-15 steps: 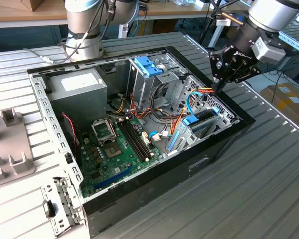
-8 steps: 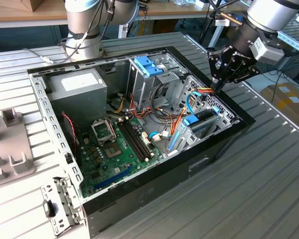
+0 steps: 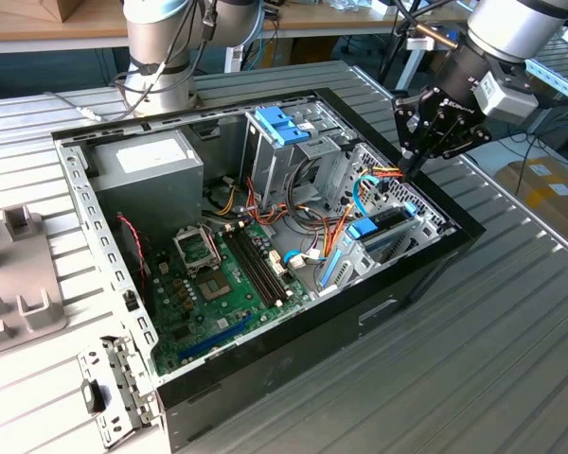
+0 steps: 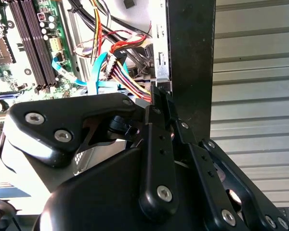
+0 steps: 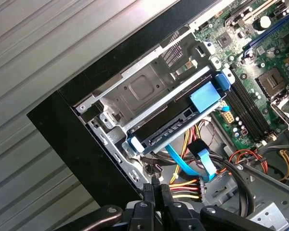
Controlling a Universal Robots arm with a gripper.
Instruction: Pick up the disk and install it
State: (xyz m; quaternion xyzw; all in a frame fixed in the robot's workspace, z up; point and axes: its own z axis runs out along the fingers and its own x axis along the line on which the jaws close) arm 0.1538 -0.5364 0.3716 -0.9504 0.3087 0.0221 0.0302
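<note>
The disk [image 5: 183, 118] sits slotted in the computer case's [image 3: 379, 303] drive cage, the hand [image 3: 418, 161] closed on something above.

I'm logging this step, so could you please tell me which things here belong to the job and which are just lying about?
Job:
- disk, seated in its bay
- pincer, hanging over the case's edge

Lying about:
- power supply
- motherboard
- pale blue latch
- grey tray
</note>
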